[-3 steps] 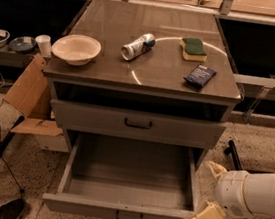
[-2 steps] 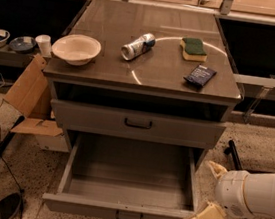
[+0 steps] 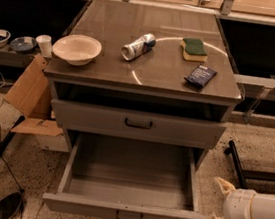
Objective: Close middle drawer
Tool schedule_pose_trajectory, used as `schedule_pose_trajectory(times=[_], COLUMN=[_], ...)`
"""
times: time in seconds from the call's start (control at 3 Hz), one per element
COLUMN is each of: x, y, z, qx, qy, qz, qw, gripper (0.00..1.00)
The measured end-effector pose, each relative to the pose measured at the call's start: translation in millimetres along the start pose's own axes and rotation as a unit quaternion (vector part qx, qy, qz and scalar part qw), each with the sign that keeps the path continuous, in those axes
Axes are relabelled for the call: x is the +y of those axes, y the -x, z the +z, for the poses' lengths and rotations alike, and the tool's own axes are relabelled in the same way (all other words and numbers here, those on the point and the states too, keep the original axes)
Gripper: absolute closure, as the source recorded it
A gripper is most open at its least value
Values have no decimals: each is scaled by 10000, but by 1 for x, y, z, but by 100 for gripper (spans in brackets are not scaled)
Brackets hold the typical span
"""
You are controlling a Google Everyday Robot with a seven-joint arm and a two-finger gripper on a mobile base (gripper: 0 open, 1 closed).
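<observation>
- Approaching stage of the close: the grey metal middle drawer with a deep plain tray and low flat front panel [image 3: 89, 206] is pulled fully out at the bottom of the grey metal cabinet [image 3: 106, 74], and the tray looks empty.
- Small dark bar handle [image 3: 129, 216] sits at the centre of that front panel, near the lower frame edge.
- White-bodied two-finger gripper with beige fingers [image 3: 206, 209] is low at right, just beside the drawer's front right corner and not touching it as far as I can see.
- Its fingers [image 3: 222, 185] are spread apart and hold nothing.
- Taller grey drawer front with the same dark handle [image 3: 138, 123] above is shut flush; leave it alone.
- On the cabinet top, none in the way: cream round bowl [image 3: 77, 49], silver can lying on its side [image 3: 138, 46], green sponge [image 3: 194, 48], dark blue flat packet [image 3: 200, 75].
- Brown cardboard box [image 3: 29, 92] leans at the cabinet's left, apart from the drawer.
- Next move, my judgement: bring the gripper round in front of the panel, set it against the face near the handle, and push straight back towards the cabinet.
- Risk: an off-centre push at the right corner could skew the drawer on its runners.
</observation>
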State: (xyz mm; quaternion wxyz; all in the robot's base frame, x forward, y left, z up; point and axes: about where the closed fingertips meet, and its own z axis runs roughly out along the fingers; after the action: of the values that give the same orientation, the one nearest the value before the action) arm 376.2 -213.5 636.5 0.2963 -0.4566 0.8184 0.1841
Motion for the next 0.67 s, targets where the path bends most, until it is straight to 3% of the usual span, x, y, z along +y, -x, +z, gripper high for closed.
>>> schedule_pose_trajectory(times=[0.33, 0.67], x=[3, 17], y=[-60, -112], z=[15, 35], qx=[-12, -44], qy=[77, 301], qz=[587, 1089], qw=[9982, 9936], gripper=[0, 18])
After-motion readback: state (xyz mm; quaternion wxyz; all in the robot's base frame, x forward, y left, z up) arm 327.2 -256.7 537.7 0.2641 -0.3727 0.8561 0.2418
